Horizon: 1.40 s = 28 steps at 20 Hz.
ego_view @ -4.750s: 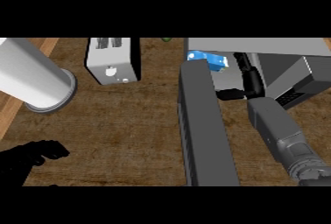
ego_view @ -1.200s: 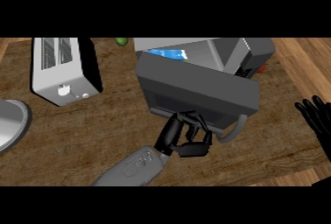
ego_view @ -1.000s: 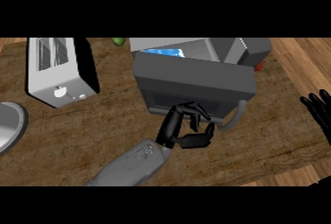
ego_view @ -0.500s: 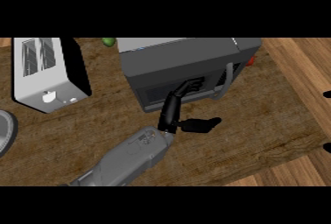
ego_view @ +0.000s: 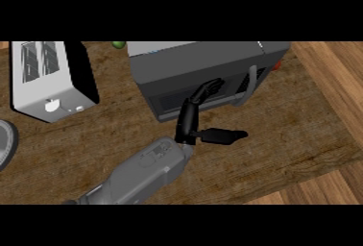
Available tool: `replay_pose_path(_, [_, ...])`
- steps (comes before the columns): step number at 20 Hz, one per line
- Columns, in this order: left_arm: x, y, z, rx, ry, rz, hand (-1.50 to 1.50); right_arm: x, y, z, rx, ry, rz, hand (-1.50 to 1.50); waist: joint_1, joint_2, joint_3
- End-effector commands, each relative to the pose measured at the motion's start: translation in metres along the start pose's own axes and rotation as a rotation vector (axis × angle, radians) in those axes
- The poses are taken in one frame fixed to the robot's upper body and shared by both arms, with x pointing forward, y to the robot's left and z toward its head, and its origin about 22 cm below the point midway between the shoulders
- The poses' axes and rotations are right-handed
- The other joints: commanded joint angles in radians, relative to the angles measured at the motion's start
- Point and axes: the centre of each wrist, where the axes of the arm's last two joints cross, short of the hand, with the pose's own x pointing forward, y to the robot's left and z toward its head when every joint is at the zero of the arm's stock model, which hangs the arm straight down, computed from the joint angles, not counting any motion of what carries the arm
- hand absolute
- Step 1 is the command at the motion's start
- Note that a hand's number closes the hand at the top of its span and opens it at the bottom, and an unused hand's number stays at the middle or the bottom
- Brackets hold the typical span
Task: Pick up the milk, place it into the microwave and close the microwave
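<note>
left hand [ego_view: 193, 115], fingers straight, presses the shut microwave [ego_view: 205, 72] door near the counter's [ego_view: 297, 139] right edge

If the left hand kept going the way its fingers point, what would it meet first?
The left hand points straight fingers at the microwave door; they look already against it, though depth is unclear.

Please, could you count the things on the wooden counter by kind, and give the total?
Grey box-shaped microwave: 1
White metal toaster: 1
Small green round object: 1
Grey round object, cut off at the left edge: 1
Total: 4
</note>
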Motion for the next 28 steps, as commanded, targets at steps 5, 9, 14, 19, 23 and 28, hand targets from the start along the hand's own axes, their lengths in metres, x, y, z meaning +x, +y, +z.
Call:
replay_pose_path(5, [0.008, 0.005, -0.022, 0.094, -0.019, 0.003, -1.5, 0.001, -0.006, -0.012, 0.002, -0.015, 0.047, 1.5, 0.002, 0.012, 0.001])
replay_pose_path(9, [0.013, 0.003, -0.027, 0.094, -0.018, 0.017, -1.5, 0.001, -0.012, -0.017, -0.004, -0.03, 0.047, 1.5, -0.009, 0.019, 0.002])
replay_pose_path(14, [0.012, 0.003, -0.027, 0.093, -0.032, 0.026, -1.5, 0.0, -0.013, -0.022, 0.005, -0.023, 0.059, 1.5, -0.009, 0.024, 0.001])
replay_pose_path(19, [0.011, 0.001, -0.024, 0.082, -0.047, 0.032, -1.5, -0.039, 0.029, -0.005, -0.08, -0.01, -0.336, -1.5, 0.006, 0.038, 0.006])
replay_pose_path(23, [0.011, 0.0, -0.025, 0.083, -0.058, 0.025, -1.5, -0.044, 0.026, -0.004, -0.075, 0.0, -0.399, -1.5, -0.001, 0.034, 0.006])
replay_pose_path(28, [0.013, 0.001, -0.03, 0.09, -0.06, 0.035, -1.5, -0.048, 0.014, -0.004, -0.07, 0.021, -0.424, -1.5, -0.004, 0.033, 0.005])
